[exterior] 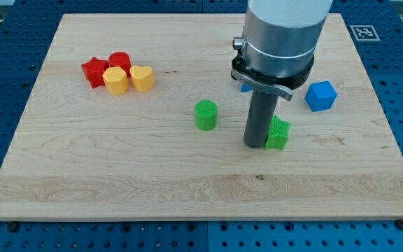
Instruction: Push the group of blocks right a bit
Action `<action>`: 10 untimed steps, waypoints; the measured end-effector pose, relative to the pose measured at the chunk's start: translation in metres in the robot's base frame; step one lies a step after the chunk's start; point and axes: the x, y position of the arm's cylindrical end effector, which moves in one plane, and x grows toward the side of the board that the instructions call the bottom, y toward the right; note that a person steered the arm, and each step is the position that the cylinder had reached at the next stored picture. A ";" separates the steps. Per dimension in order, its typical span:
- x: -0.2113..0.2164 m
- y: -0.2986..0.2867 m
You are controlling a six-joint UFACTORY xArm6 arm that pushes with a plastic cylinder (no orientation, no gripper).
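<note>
I carry no pincer, so there is nothing to be apart, together or clamped; my arm ends in a dark rod, and my tip (255,145) rests on the worktop (117,175) right of centre. The green star (279,133) sits just to the view's right of my tip, touching the rod or very nearly so; I cannot tell which. To the view's left of my tip, near but clear of it, stands the green cylinder (206,115).

Above my tip in the view, my grey housing hides much of the worktop's upper middle. A small blue block (245,87) peeks out at the housing's left edge, its shape mostly hidden. The blue cube (321,96) sits to the view's right of the housing, apart from the green star.

The group of blocks lies well apart from my tip, toward the view's upper left. It is four pieces packed together: the red star (93,71) at the left end, the red cylinder (119,61) at the top, the yellow hexagon (116,81) below it, and the yellow heart (142,78) at the right end. Each touches its neighbour.

Around the worktop runs a blue perforated base (12,42).
</note>
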 end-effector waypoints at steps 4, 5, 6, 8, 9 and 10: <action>0.012 -0.248; -0.032 -0.329; -0.100 -0.342; -0.154 -0.296; -0.155 -0.268; -0.140 -0.286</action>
